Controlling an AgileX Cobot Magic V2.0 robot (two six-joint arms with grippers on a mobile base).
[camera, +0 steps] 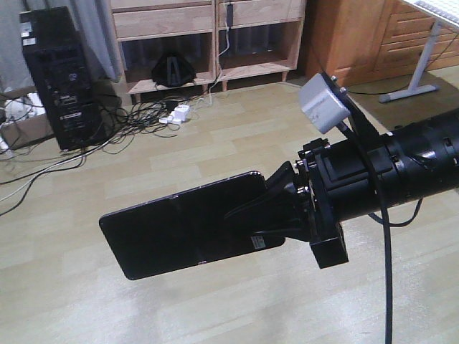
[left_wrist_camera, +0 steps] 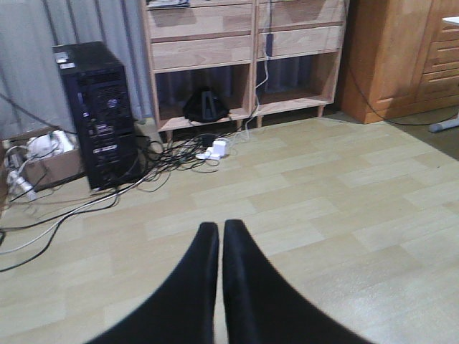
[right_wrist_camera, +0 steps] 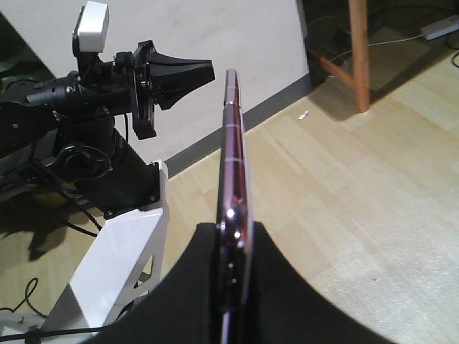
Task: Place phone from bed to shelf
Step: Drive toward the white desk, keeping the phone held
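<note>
The phone (camera: pixel 179 229), a glossy black slab with a crease across its middle and a white sticker near the held end, hangs in the air above the wooden floor. My right gripper (camera: pixel 269 209) is shut on one end of it. In the right wrist view the phone (right_wrist_camera: pixel 233 150) shows edge-on with a pinkish rim, clamped in the right gripper (right_wrist_camera: pixel 234 229). My left gripper (left_wrist_camera: pixel 220 228) is shut with nothing in it and points toward the shelf (left_wrist_camera: pixel 244 61). The pale wood shelf (camera: pixel 208 43) stands across the floor by the far wall. The bed is out of view.
A black computer tower (camera: pixel 61 79) stands left of the shelf, with tangled cables and a white power strip (camera: pixel 176 115) on the floor before it. A brown cabinet (camera: pixel 358 36) and a white table leg (camera: pixel 423 61) are at the right. The left arm (right_wrist_camera: pixel 107 89) rises over the white robot base (right_wrist_camera: pixel 122 258).
</note>
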